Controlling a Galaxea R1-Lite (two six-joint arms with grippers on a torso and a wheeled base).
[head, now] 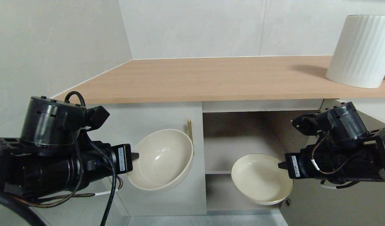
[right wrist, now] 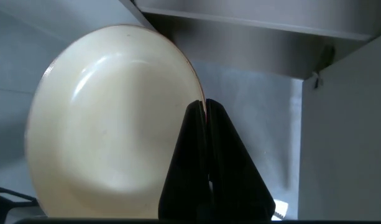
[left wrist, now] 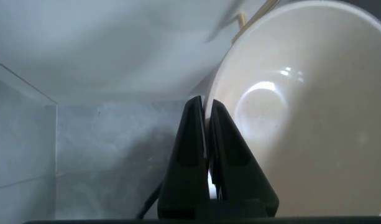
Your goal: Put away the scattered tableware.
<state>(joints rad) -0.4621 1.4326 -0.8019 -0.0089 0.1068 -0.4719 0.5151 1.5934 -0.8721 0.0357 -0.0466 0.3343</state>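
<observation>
Head view: a long countertop of pale wood-grain laminate, matt and flat, runs into a corner of smooth grey wall tiles. Below it sits a grey cabinet with a plain, flat-fronted door closed on the left and an open compartment on the right, divided by one thin shelf. At the far right of the countertop stands a tall white container, tapered and ribbed with fine vertical flutes, casting a soft shadow on the wood. The bowl, deep, round and glossy cream, is held in the air tilted on its side, its hollow facing out, directly in front of the closed door. It covers the lower part of a slim brass-coloured bar handle at the door's edge. The plate, a shallow cream dish with a thin darker rim line, hangs tilted at the mouth of the open compartment, level with the shelf. The left gripper is clamped on the bowl's near rim, and in the left wrist view its black wedge-shaped fingers pinch the thin edge between them. The right gripper grips the plate's rim in the same manner, fingers pressed together on the edge.
</observation>
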